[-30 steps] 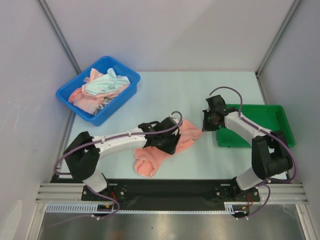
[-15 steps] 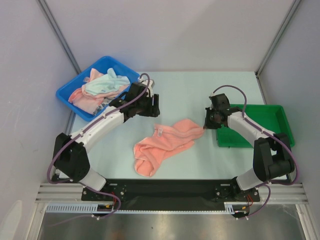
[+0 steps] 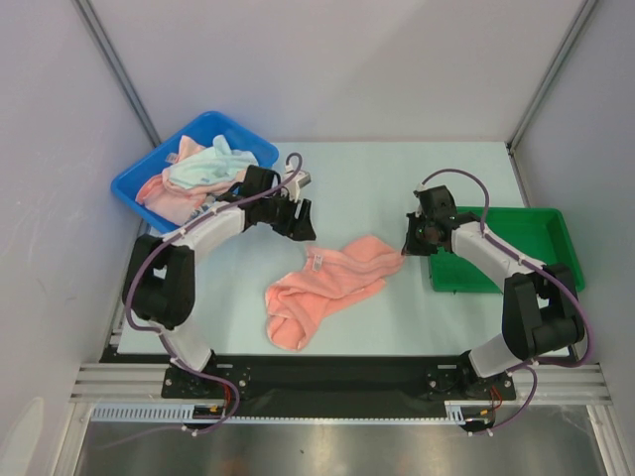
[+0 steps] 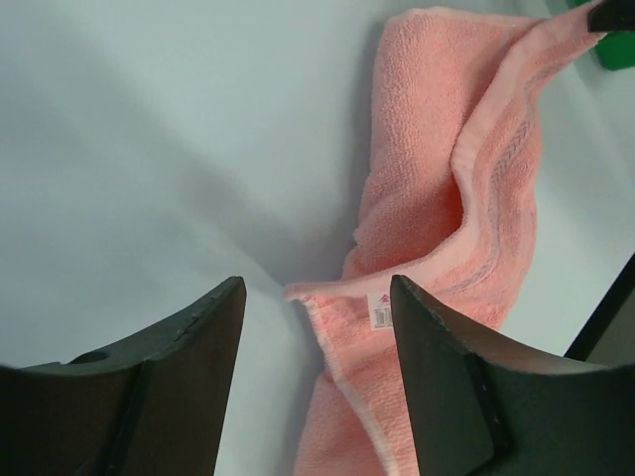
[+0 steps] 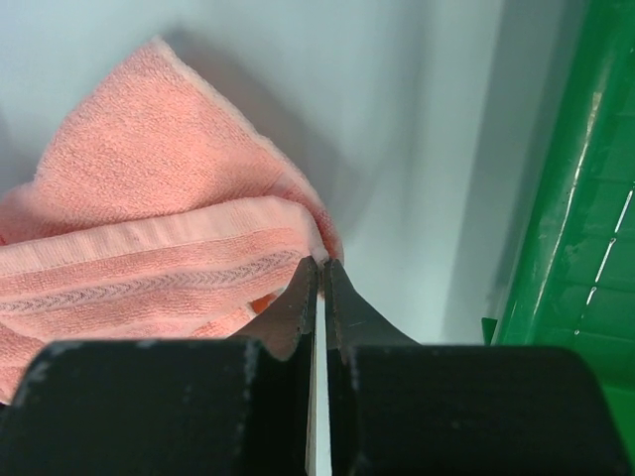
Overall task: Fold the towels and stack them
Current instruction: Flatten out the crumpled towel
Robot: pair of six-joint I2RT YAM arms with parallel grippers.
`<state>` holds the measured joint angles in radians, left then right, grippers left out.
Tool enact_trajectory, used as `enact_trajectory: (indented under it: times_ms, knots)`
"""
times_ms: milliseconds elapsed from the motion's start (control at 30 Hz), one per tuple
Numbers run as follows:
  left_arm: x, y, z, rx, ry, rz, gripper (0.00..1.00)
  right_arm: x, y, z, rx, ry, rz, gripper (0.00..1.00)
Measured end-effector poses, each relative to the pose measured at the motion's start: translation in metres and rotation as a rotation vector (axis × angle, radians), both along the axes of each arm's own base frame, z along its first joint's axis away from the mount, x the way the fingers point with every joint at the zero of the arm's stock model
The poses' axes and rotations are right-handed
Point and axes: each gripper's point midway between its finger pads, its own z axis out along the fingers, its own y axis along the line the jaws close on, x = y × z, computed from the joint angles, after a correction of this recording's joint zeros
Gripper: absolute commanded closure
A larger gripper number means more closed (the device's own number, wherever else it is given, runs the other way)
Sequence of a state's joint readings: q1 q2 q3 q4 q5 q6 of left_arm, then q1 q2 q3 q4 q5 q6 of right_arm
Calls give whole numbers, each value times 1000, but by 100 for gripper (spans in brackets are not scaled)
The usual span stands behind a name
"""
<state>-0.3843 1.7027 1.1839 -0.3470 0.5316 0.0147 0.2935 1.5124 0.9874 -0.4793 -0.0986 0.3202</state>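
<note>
A salmon-pink towel (image 3: 327,288) lies crumpled and stretched on the pale table, its white label (image 4: 380,309) at the upper left corner. My right gripper (image 3: 407,248) is shut on the towel's right corner (image 5: 316,248), pinching the hem at the fingertips. Hanging open above the table, my left gripper (image 3: 298,220) is just back-left of the labelled corner and holds nothing; in the left wrist view that corner lies below the gap of the left gripper (image 4: 316,288). More towels (image 3: 203,169), pink and pale mint, are heaped in the blue bin.
The blue bin (image 3: 129,188) stands at the back left, close behind my left arm. A green tray (image 3: 536,233) sits at the right, its wall (image 5: 585,198) right beside my right gripper. Grey walls enclose the table.
My left arm lifted off the pink towel and swung back-left toward the blue bin, its jaws opening wide. The towel now lies uncovered. The right gripper has barely moved.
</note>
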Motion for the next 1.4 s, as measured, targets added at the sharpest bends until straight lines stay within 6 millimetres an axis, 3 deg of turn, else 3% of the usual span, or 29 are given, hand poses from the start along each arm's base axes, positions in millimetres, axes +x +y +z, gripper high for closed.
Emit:
enact_trajectory:
  times_ms: [200,433,833,1167,1400]
  knots:
    - [18,-1,-9,-33,46,-109,33,1,3,1,12,-4,7,100]
    - [1,-9,-50,-55,215,-198,35,2,4,2,20,-9,13,100]
    - [-14,-10,-45,-84,263,-233,37,5,1,2,32,-12,9,100]
    - [-28,-5,-27,-88,266,-264,36,23,-23,-17,49,50,-68,100]
    - [-33,-2,-22,-73,281,-285,36,41,-17,-4,74,13,-60,100]
